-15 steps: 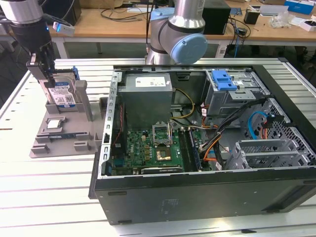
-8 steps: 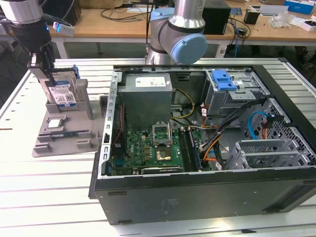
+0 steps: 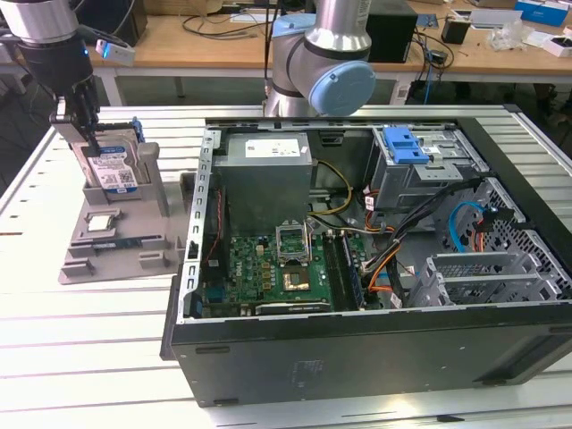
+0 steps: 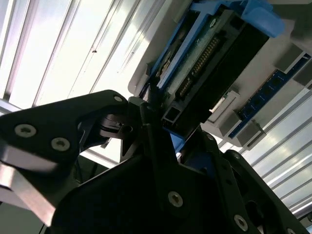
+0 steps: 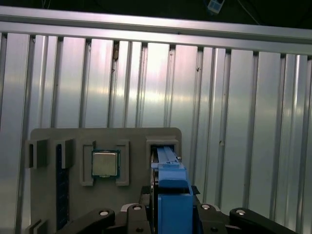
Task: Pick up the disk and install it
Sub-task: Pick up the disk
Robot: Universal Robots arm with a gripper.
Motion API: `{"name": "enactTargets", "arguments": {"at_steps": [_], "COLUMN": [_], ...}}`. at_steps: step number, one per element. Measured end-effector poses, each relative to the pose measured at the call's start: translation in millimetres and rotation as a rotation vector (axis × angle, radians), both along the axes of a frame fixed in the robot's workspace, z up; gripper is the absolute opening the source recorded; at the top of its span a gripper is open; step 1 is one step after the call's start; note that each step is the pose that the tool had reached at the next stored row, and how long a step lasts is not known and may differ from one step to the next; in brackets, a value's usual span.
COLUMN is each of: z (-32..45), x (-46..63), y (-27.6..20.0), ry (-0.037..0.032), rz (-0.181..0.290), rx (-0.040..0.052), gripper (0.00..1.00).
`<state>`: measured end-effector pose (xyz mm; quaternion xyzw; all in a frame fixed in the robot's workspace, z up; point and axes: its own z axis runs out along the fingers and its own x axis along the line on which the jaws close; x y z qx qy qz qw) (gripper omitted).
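Note:
The disk (image 3: 112, 168) stands on edge in a slot of the grey holder (image 3: 116, 255) at the exterior view's left, its white and blue label facing out. My gripper (image 3: 85, 134) has come down from above and straddles the disk's top edge, shut on it. In the first wrist view the disk's blue rail (image 5: 171, 195) sits tight between the black fingers (image 5: 152, 204). In the second wrist view the disk's connector edge (image 4: 204, 63) lies just past the gripper (image 4: 156, 105).
A small square processor chip (image 3: 100, 221) (image 5: 105, 163) lies in a pocket of the holder. The open computer case (image 3: 357, 349) takes up the middle and right of the ribbed metal table (image 3: 89, 357), with a blue drive bracket (image 3: 404, 143) at its back. The arm's base (image 3: 326, 71) stands behind the case.

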<state>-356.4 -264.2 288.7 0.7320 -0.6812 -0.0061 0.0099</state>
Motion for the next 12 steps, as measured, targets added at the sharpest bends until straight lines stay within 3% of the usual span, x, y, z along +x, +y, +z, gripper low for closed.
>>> {"name": "enactTargets", "arguments": {"at_steps": [12], "z": [25.5], "x": [0.0], "y": [0.3], "ry": [0.0001], "rz": [0.000], "rx": [-0.0001], "gripper": [0.37]}}
